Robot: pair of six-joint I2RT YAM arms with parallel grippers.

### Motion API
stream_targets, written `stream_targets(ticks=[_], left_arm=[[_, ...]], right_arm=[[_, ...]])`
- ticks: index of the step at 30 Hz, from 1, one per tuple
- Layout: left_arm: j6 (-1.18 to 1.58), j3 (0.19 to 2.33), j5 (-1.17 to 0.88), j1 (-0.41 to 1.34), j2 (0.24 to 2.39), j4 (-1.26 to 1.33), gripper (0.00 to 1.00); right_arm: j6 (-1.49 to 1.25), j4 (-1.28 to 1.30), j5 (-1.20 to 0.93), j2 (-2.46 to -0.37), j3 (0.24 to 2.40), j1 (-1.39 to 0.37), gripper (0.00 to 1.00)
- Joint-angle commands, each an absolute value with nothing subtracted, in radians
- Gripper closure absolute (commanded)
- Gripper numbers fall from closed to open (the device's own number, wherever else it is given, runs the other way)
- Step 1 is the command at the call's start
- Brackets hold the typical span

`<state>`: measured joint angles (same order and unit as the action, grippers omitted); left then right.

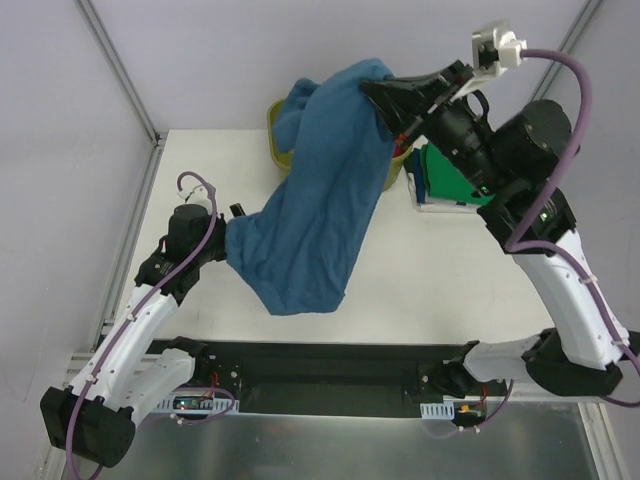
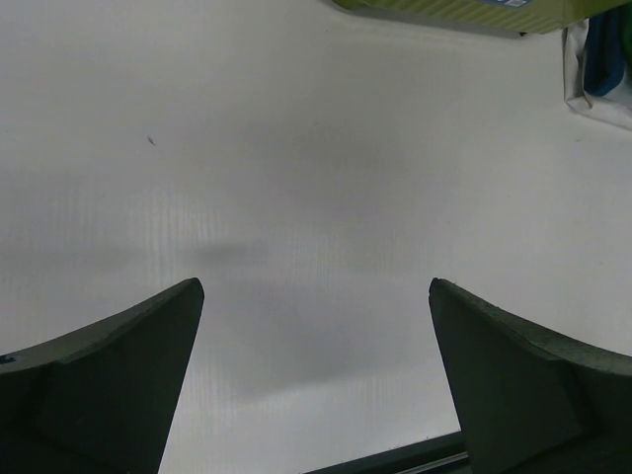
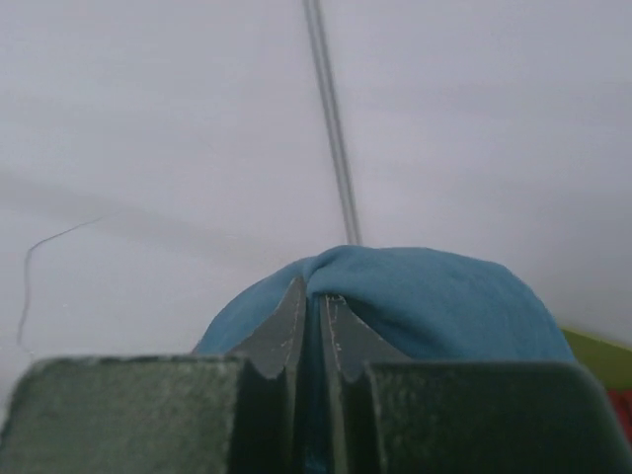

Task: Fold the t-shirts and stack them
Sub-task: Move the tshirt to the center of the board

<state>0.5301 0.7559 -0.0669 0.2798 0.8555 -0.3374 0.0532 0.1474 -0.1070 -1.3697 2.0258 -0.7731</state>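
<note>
The teal-blue t-shirt [image 1: 320, 190] hangs in the air from my right gripper [image 1: 368, 90], which is raised above the olive tub and shut on a bunch of the cloth. In the right wrist view the jaws [image 3: 321, 291] pinch a fold of the teal shirt [image 3: 434, 306]. The shirt's lower end hangs above the table at the front middle. My left gripper [image 1: 236, 228] is open and empty beside the shirt's lower left edge, and its wrist view [image 2: 316, 291] shows only bare table between the fingers. A bright green t-shirt [image 1: 455, 180] lies folded at the back right. A red bit of cloth [image 3: 622, 410] shows by the tub.
The olive-green tub [image 1: 276, 125] stands at the back middle, mostly hidden behind the hanging shirt; its wall shows in the left wrist view [image 2: 444, 12]. The green shirt rests on a white sheet [image 1: 432, 205]. A black rail [image 1: 320, 370] runs along the near edge.
</note>
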Motion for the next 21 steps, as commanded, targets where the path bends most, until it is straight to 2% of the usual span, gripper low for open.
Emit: stream_targets(ticks=[1, 3, 6, 9, 10, 13, 16, 21], left_arm=[[0.523, 0.750, -0.041, 0.275, 0.841, -0.321, 0.01], [0.525, 0.749, -0.034, 0.275, 0.827, -0.325, 0.01], [0.528, 0.744, -0.006, 0.275, 0.813, -0.327, 0.01], [0.535, 0.745, -0.005, 0.275, 0.822, -0.331, 0.01], [0.540, 0.747, -0.006, 0.275, 0.828, -0.331, 0.01], [0.558, 0.752, -0.017, 0.275, 0.856, -0.331, 0.01], [0.577, 0.746, -0.038, 0.275, 0.891, -0.334, 0.01], [0.618, 0.681, -0.023, 0.275, 0.923, -0.337, 0.01]], right_arm=[[0.106, 0.098, 0.102, -1.211, 1.791, -0.772, 0.94], [0.109, 0.122, 0.289, -1.113, 1.541, -0.747, 0.91], [0.023, 0.304, 0.431, -1.024, 1.266, -0.637, 0.77], [-0.127, 0.487, 0.483, -0.999, 1.057, -0.462, 0.53], [-0.147, 0.532, 0.503, -1.003, 1.022, -0.424, 0.30], [-0.178, 0.687, 0.587, -1.032, 1.003, -0.356, 0.04], [-0.135, 0.726, 0.536, -1.045, 1.038, -0.373, 0.03], [-0.041, 0.677, 0.415, -1.097, 1.092, -0.656, 0.03]])
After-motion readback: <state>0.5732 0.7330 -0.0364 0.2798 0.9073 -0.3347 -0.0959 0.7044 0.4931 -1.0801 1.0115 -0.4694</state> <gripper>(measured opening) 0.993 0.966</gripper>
